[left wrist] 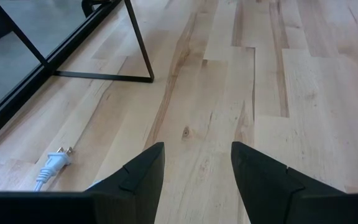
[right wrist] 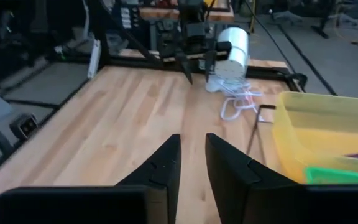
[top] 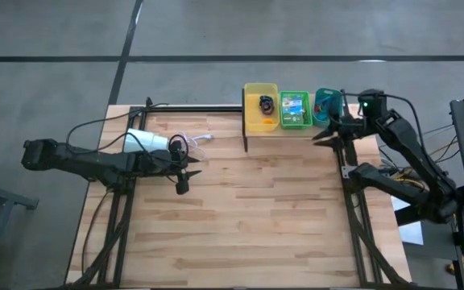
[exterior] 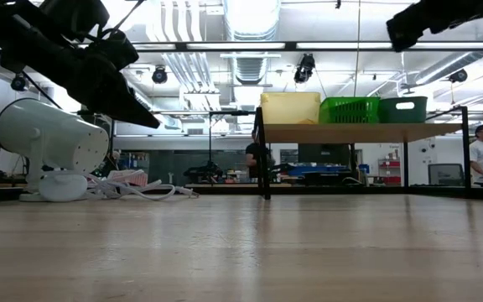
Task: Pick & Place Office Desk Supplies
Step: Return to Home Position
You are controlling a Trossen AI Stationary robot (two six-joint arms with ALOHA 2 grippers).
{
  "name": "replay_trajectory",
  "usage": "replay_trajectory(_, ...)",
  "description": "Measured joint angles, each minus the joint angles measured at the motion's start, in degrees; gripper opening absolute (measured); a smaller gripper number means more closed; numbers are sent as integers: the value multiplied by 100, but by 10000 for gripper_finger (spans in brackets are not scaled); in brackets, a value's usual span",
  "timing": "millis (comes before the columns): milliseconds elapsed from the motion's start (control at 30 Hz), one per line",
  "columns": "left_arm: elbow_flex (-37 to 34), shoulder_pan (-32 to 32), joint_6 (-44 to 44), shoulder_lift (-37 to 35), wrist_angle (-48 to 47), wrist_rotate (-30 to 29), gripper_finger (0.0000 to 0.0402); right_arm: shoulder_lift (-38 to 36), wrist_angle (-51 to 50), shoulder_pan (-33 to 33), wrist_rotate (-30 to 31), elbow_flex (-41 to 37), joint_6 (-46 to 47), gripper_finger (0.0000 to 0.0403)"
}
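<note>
Nearest us in the low view lay the bare table [exterior: 241, 252]. At mid-left stood the white lamp [exterior: 49, 138], the left gripper [left wrist: 197, 165] beside it, fingers spread and empty. Farther back, right of centre, the shelf [exterior: 359, 132] bore the yellow tray [top: 260, 122] with dark loops [top: 265, 105], the green tray [top: 295, 126] with a crayon box [top: 294, 105], and the teal tray [top: 321, 98]. The right gripper [top: 325, 135] hovered by the teal tray, fingers slightly parted, empty.

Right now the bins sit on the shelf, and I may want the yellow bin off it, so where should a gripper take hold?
Pinch the table-side rim of the yellow bin from above, one finger inside, one outside. It sits open-topped, the green bin crowds one side, and dark supplies lie mid-floor, so that wall looks freest.
</note>
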Motion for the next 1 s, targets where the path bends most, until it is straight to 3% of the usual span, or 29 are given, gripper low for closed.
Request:
replay_trajectory(233, 0, 0, 0, 0, 0, 0, 190, 21, 1859, 780, 538, -659, 1150, 56)
replay_trajectory(633, 0, -1, -1, 0, -1, -2, 190, 444, 4050, 2696, 2956, -1363, 1857, 35)
replay_trajectory(1000, 0, -1, 0, 0, 0, -2, 190, 1655, 5851, 4090, 4732, -1519, 2393, 32)
